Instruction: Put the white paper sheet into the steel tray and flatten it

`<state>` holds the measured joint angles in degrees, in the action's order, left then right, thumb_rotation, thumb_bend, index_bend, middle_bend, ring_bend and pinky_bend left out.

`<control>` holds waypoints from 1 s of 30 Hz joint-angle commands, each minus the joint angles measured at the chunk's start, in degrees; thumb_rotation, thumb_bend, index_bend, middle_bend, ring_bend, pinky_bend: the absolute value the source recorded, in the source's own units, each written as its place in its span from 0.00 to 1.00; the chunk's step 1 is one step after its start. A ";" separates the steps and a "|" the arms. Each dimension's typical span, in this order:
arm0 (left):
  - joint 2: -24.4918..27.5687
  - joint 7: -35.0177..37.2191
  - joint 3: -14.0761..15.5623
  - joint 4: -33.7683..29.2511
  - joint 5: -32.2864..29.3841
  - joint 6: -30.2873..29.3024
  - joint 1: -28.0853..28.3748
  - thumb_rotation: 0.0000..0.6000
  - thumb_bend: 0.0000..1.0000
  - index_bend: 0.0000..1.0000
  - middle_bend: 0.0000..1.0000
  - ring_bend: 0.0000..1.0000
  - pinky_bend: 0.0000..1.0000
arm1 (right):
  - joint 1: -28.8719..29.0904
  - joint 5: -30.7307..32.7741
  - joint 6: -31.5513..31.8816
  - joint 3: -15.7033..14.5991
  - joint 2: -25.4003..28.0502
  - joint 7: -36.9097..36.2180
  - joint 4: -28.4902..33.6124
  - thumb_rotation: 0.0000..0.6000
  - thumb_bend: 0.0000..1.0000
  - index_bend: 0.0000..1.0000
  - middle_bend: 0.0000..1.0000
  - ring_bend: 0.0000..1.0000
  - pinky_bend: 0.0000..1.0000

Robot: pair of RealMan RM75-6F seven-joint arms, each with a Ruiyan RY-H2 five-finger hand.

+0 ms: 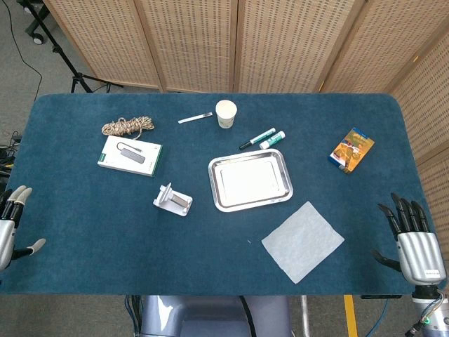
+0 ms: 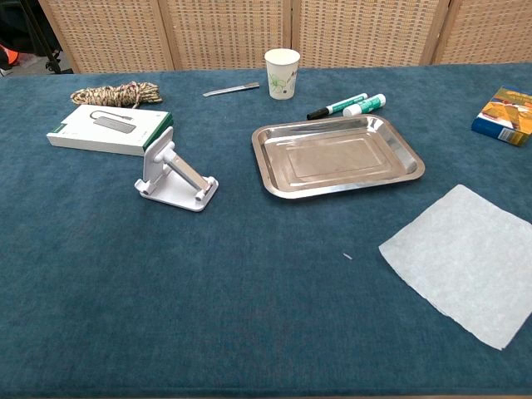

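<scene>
steel tray holds nothing; white paper sheet lies beside it

Matt cloth, polished steel, thin paper

The surface is covered in matt blue cloth with a short, felt-like nap. The steel tray is finished in glossy, mirror-smooth metal, while the white paper sheet is seen as thin and matt – faintly translucent. Silver metal-look shells with black fingers are shown on the right hand, and woven cane panels are seen behind.
</scene>
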<state>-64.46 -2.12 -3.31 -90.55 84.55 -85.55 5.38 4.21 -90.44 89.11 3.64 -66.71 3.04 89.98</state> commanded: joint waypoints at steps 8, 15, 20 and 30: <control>-0.32 -0.75 0.14 -0.04 -0.39 0.14 -0.17 1.00 0.00 0.00 0.00 0.00 0.00 | 0.35 0.62 -1.82 -0.54 0.38 -0.79 0.39 1.00 0.00 0.14 0.00 0.00 0.01; -0.39 -1.46 -0.41 -0.73 -0.79 0.81 0.50 1.00 0.00 0.00 0.00 0.00 0.00 | 7.85 -2.85 -14.09 -2.05 3.28 -9.66 1.14 1.00 0.00 0.19 0.00 0.00 0.00; -0.47 -1.66 -0.64 -0.63 -2.58 2.71 1.01 1.00 0.00 0.00 0.00 0.00 0.00 | 16.00 -4.52 -25.59 -1.65 3.11 -8.79 3.90 1.00 0.00 0.20 0.00 0.00 0.00; -0.39 -2.48 -0.88 -1.17 -4.04 2.29 0.41 1.00 0.00 0.00 0.00 0.00 0.00 | 28.22 -0.36 -43.45 0.41 -5.37 -4.75 1.38 1.00 0.00 0.25 0.00 0.00 0.00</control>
<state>-64.88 -4.54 -4.17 -91.69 80.57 -83.32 5.79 29.65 -92.36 49.25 3.34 -69.20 -2.19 93.24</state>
